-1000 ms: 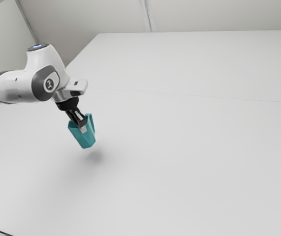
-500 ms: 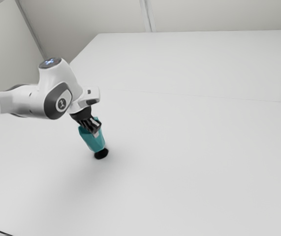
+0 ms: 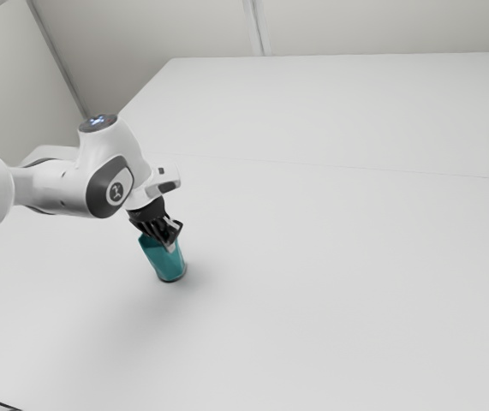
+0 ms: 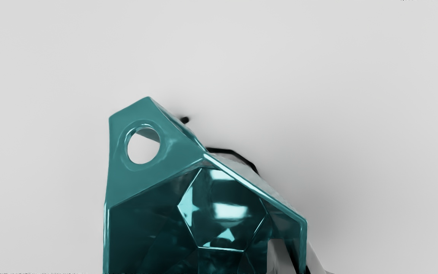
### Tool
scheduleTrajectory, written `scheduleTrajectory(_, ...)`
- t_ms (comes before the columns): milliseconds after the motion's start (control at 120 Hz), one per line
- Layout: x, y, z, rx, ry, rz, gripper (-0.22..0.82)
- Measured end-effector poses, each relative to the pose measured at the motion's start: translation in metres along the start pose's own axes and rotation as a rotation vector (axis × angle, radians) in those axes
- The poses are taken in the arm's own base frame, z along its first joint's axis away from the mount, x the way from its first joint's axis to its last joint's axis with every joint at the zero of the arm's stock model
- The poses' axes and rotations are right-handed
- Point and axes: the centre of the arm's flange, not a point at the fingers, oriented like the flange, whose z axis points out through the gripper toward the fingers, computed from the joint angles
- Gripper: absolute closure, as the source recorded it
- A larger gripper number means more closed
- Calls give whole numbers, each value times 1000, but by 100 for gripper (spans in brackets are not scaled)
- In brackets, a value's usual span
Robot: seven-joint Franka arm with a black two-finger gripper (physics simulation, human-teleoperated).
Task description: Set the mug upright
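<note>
The teal mug point(image 3: 167, 261) leans, base at or barely above the surface point(image 3: 338, 282), well in from its far edge. The fingers point(image 4: 278, 258) pinch its wall—one inside, one outside. The arm should level the base gently, seating it flat before release.

White tabletop point(image 3: 355, 300) before pale walls point(image 3: 372, 26) (greyish, really).

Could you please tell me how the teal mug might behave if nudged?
The mug is probably stiff, its faceted walls holding crisp edges. Its glossy surface may be slippery. It seems to lean, so could rock if the pincer let go.
</note>
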Motion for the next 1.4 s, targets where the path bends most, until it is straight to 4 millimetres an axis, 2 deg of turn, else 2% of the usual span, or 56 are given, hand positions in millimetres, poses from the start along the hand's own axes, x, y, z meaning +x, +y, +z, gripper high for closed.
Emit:
scheduleTrajectory(150,0,1,1,-2,-1,-19,59)
scheduleTrajectory(250,1,4,-1,-3,2,-26,38)
scheduleTrajectory(333,1,6,-7,-3,10,-28,26)
scheduleTrajectory(433,1,7,-28,-3,31,-33,16)
scheduleTrajectory(508,8,6,-53,-4,44,-38,11)
scheduleTrajectory(625,33,6,-108,-8,62,-38,7)
scheduleTrajectory(675,42,6,-125,-11,57,-38,5)
scheduleTrajectory(842,86,1,-153,-16,11,-33,2)
scheduleTrajectory(958,105,-4,-173,-10,-6,-31,1)
scheduleTrajectory(1075,106,-6,-185,-12,-37,-31,1)
scheduleTrajectory(1400,97,-11,-184,-32,-102,-35,0)
